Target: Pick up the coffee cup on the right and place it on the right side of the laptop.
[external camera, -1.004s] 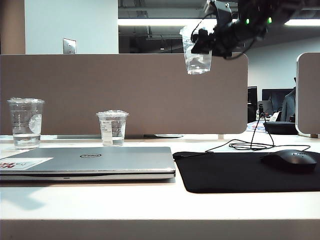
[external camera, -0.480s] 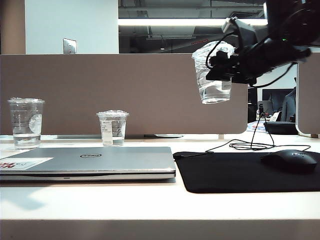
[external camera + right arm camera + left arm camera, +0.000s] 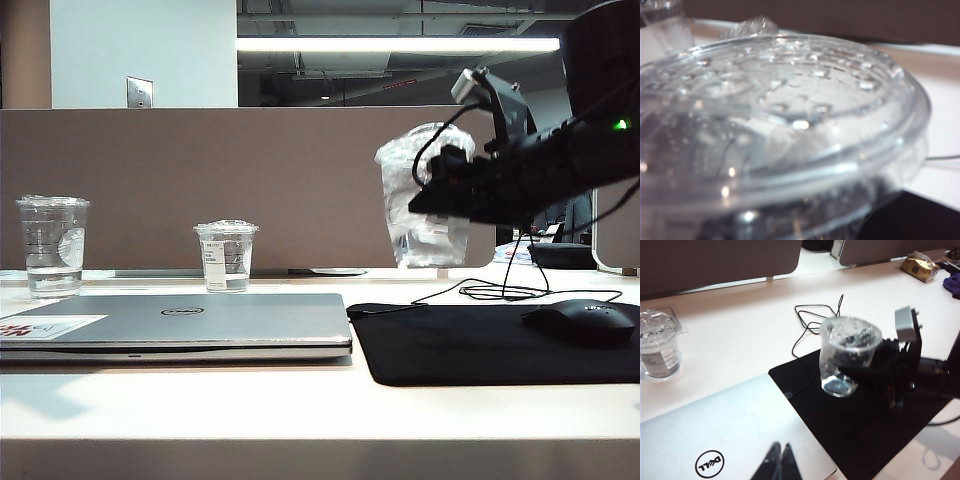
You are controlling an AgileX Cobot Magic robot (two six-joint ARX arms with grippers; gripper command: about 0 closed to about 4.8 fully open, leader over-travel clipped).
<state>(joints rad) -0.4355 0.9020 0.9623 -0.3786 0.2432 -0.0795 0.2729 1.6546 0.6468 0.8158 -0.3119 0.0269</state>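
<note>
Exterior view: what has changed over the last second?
The right gripper, shut on the coffee cup, carried it down from near the ceiling lights to just above the black mat. Laptop, two other cups, mouse and left gripper stayed put.

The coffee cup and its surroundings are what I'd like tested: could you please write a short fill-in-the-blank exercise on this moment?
1. The coffee cup is held in the ____ gripper.
2. Below the held cup lies the black ____, right of the laptop.
3. The left gripper hovers shut above the laptop's ____.
4. The black mouse rests on the ____.

Missing words: right; mat; lid; mat
</note>
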